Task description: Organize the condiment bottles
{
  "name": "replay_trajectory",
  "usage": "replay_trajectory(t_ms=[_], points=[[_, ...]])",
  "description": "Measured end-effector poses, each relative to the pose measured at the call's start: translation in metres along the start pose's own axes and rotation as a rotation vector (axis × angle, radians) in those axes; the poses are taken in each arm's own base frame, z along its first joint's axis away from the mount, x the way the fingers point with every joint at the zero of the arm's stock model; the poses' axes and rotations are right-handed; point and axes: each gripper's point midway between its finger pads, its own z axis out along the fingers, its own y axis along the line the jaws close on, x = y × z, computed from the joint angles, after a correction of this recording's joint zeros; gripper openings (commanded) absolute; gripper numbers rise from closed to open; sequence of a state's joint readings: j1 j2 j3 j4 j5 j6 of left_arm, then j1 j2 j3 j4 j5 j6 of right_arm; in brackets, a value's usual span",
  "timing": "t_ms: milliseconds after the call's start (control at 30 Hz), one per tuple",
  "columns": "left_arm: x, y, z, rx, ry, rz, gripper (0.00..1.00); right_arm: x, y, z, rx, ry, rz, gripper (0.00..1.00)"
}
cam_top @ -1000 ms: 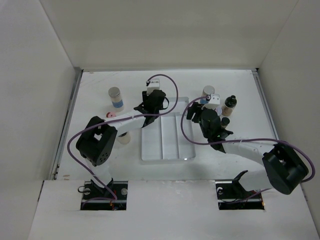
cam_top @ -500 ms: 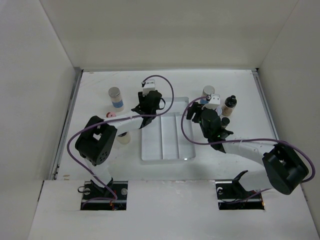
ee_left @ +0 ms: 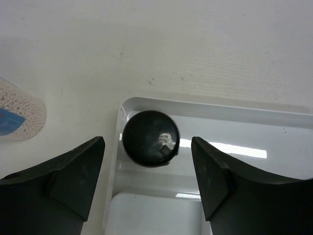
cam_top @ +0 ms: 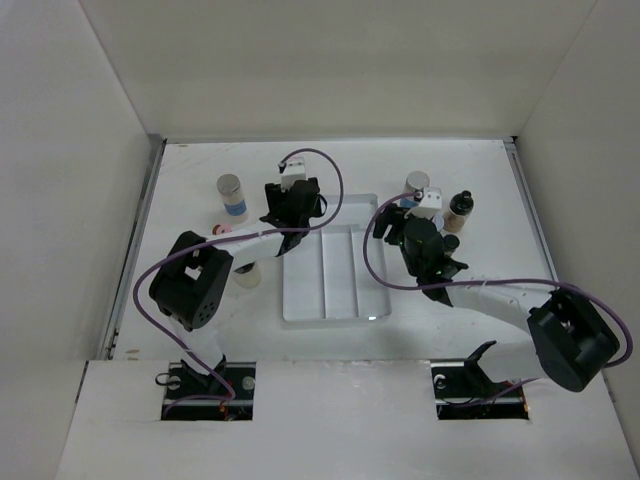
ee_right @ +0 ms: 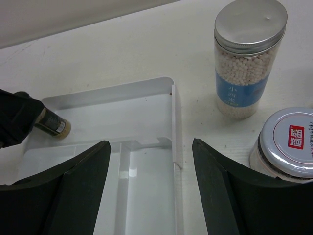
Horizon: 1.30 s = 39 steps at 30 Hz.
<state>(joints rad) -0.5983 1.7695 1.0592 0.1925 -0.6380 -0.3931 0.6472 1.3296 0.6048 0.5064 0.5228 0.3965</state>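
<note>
Only the black cap of bottle [ee_left: 150, 138] in tray [ee_left: 220, 106] corner.

The left arm [cam_top: 250, 240] reaches far and right; the left gripper [ee_left: 146, 147] has its jaws spread wide. The right arm [cam_top: 490, 295] reaches far and left; the right gripper [ee_right: 151, 147] is likewise parted.

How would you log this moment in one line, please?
left hand open over black-capped bottle | bottle in tray corner, ungripped | right hand open, empty
</note>
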Motion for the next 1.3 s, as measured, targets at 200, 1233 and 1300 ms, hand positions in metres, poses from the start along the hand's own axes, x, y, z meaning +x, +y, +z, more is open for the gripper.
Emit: replay_trajectory(t_ms=[200,1233,1300], points=[[0.009,0.006,0.0,-0.01,0.012,0.01,0.78,-0.005,0.001,-0.002,-0.005,-0.012,0.007,0.75],[0.028,0.012,-0.196,0.471,-0.224,-0.356,0.47,-0.055,-0.139,-0.069,0.452,-0.055,0.038,0.95],[0.026,0.007,-0.195,0.484,-0.236,-0.378,0.6,-0.036,-0.149,-0.065,0.479,0.019,0.01,0.94]])
